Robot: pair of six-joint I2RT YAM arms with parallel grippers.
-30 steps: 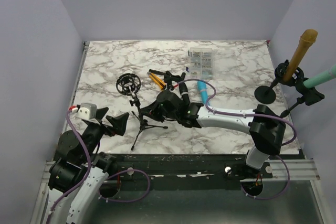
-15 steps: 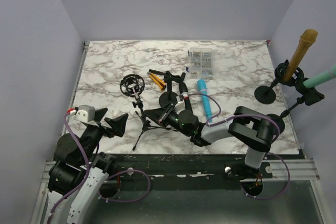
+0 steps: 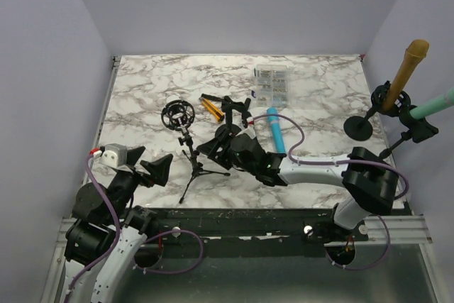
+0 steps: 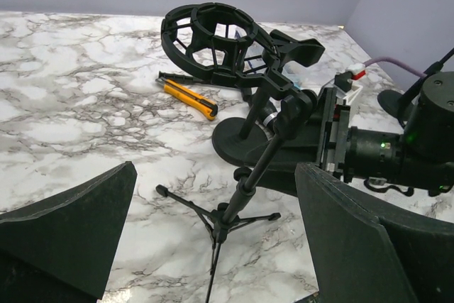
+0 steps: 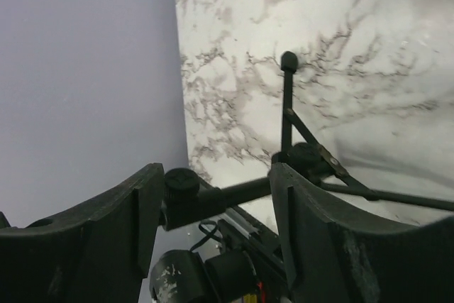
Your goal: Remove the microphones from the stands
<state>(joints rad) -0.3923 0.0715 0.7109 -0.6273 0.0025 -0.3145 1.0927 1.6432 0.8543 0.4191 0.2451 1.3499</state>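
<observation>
The left arm point(image 3: 106, 200) sits at 7 o'clock of the marble table point(image 3: 142, 86); the left jaws stand wide open, aimed toward 2 o'clock and touching nothing; in the left wrist view the two black fingers point(image 4: 71, 225) frame the tripod stand point(image 4: 250, 172) from a distance. The tripod stand rests on its three spread legs; its shock mount point(image 3: 176, 113), a black ring cage, tops the stem at 11 o'clock from the legs. An orange utility knife point(image 3: 209, 107) lies flat at 3 o'clock from the shock mount; a second stand with a round black base point(image 3: 228, 133) stands just beside it at 5 o'clock. The right arm point(image 3: 319, 168) reaches from 5 o'clock toward 9 o'clock, low over the table; the right jaws are parted at the tripod stem; in the right wrist view the stem crosses the gap between the fingers point(image 5: 106, 239); contact with it cannot be told. The blue microphone point(image 3: 275, 130) lies flat on the table at 3 o'clock from the round base, well apart from the shock mount and held by neither jaws; a purple cable point(image 3: 294, 140) arches beside it. A clear parts box point(image 3: 273, 84) sits at 12 o'clock from the microphone. At the 3 o'clock edge a gold microphone point(image 3: 410, 62) and a teal microphone point(image 3: 434, 106) sit tilted in their own stands.
</observation>
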